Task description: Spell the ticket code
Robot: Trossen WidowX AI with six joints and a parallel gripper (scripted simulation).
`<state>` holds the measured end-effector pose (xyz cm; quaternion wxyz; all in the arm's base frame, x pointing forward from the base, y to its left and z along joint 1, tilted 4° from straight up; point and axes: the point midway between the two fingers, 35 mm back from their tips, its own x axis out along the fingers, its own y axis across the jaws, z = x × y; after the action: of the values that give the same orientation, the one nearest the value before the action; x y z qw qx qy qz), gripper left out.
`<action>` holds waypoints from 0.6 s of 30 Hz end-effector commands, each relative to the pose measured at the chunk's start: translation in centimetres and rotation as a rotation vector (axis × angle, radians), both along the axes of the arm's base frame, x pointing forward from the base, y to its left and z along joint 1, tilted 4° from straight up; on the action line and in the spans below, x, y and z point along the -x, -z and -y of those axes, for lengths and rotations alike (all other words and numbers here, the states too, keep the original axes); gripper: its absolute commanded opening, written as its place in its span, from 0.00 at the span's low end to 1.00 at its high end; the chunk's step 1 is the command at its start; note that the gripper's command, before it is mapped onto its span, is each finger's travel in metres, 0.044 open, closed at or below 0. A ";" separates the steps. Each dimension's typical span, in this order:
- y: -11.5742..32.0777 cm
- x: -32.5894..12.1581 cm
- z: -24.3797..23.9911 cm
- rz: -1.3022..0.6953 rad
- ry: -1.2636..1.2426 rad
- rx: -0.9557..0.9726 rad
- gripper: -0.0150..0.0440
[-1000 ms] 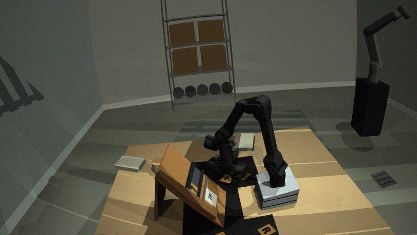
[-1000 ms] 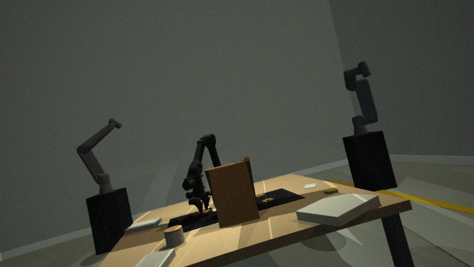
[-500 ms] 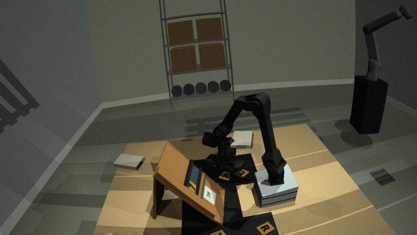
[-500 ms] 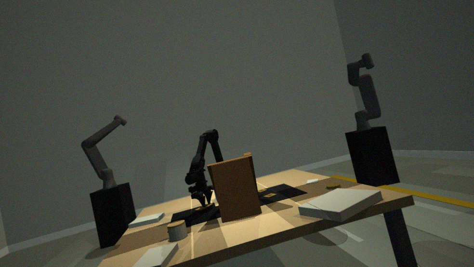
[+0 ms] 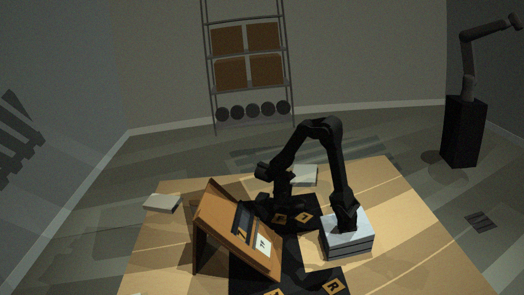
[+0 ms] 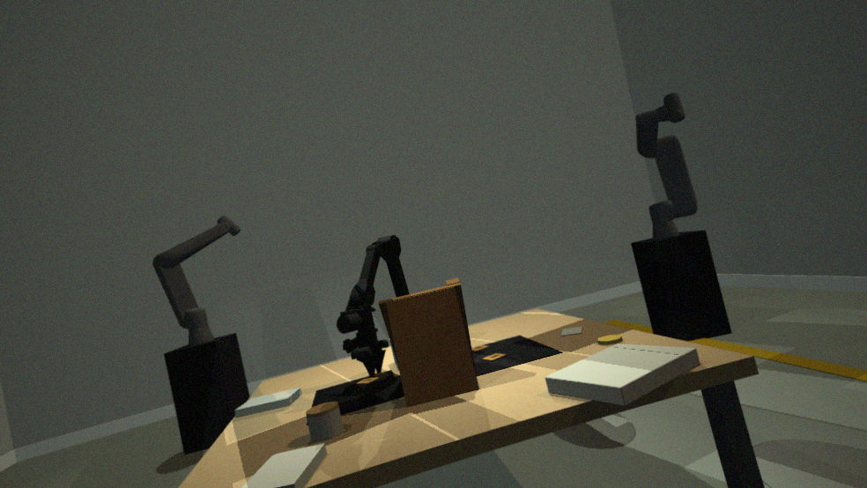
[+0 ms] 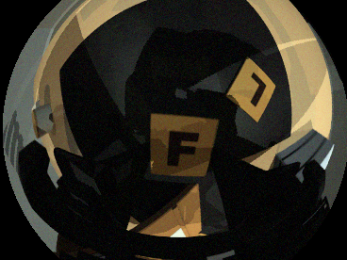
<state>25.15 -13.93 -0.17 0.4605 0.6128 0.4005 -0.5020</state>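
Note:
My gripper (image 5: 280, 212) (image 6: 374, 371) is shut on the F tile (image 5: 279, 218) (image 7: 160, 124), which looks slightly above the black mat. The F appears upright in the wrist view. The tilted wooden board (image 5: 216, 210) (image 6: 430, 345) stands beside it, with a 7 tile (image 5: 241, 234) at the near end of its dark rail (image 5: 250, 228) in the top view. The rest of the rail is bare. The ticket (image 5: 263, 244) below the rail reads 7F. Another tile (image 5: 303, 217) (image 7: 252, 89) with an angular mark lies beside the F tile. An R tile (image 5: 333, 286) lies at the front.
Another tile (image 5: 274, 292) is cut off at the front. The arm's base stands on a pale block (image 5: 346, 245). Flat pale boxes lie at the back (image 5: 305, 173) and left (image 5: 161, 202). A round tub (image 6: 324, 422) and a large pale box (image 6: 625, 373) stand near the counter edge.

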 end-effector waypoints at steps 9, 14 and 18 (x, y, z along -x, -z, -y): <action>-1.7 -2.0 0.5 0.172 -0.293 0.086 0.25; -2.4 -2.7 0.7 0.240 -0.423 0.138 0.25; -3.1 -3.3 0.8 0.292 -0.527 0.187 0.25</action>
<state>28.07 -14.66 2.28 0.6550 0.5252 0.4311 -0.3306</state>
